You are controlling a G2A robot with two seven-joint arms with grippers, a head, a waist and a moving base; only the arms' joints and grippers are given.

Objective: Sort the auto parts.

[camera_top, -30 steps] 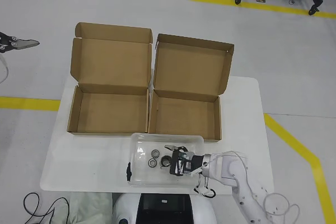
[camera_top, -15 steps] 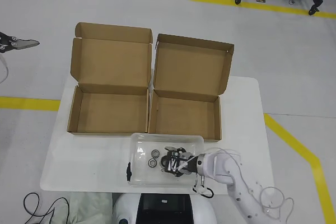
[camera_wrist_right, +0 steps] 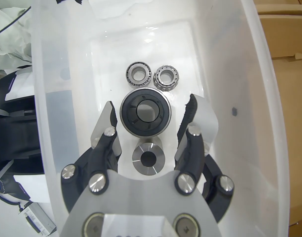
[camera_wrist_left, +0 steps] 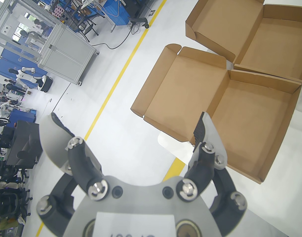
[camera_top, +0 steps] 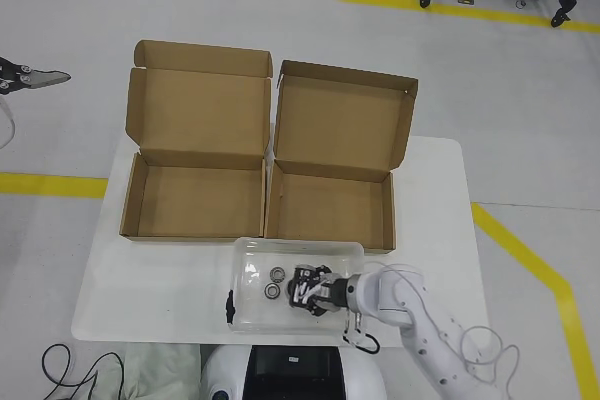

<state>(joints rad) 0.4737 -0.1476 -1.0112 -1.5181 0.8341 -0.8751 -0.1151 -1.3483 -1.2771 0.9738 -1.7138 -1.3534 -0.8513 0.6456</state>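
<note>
A clear plastic bin (camera_top: 242,305) (camera_wrist_right: 242,80) at the table's front edge holds several metal parts. My right gripper (camera_wrist_right: 151,110) (camera_top: 307,290) is inside it, open, its fingers on either side of a large black-faced bearing (camera_wrist_right: 145,113) without touching it. A steel sleeve (camera_wrist_right: 148,158) lies just to the right of that bearing, under the gripper. Two small roller bearings (camera_wrist_right: 138,74) (camera_wrist_right: 166,77) (camera_top: 274,281) sit side by side beyond it. My left gripper (camera_wrist_left: 127,127) hangs open and empty over the floor, off the table's left side.
Two open cardboard boxes (camera_top: 192,200) (camera_top: 330,208) stand side by side behind the bin, lids folded back, both empty inside. They also show in the left wrist view (camera_wrist_left: 249,122). Bare white table (camera_top: 435,200) lies to the right of the boxes.
My right gripper has come down inside the bin, over the large bearing. The parts have stayed in place.
</note>
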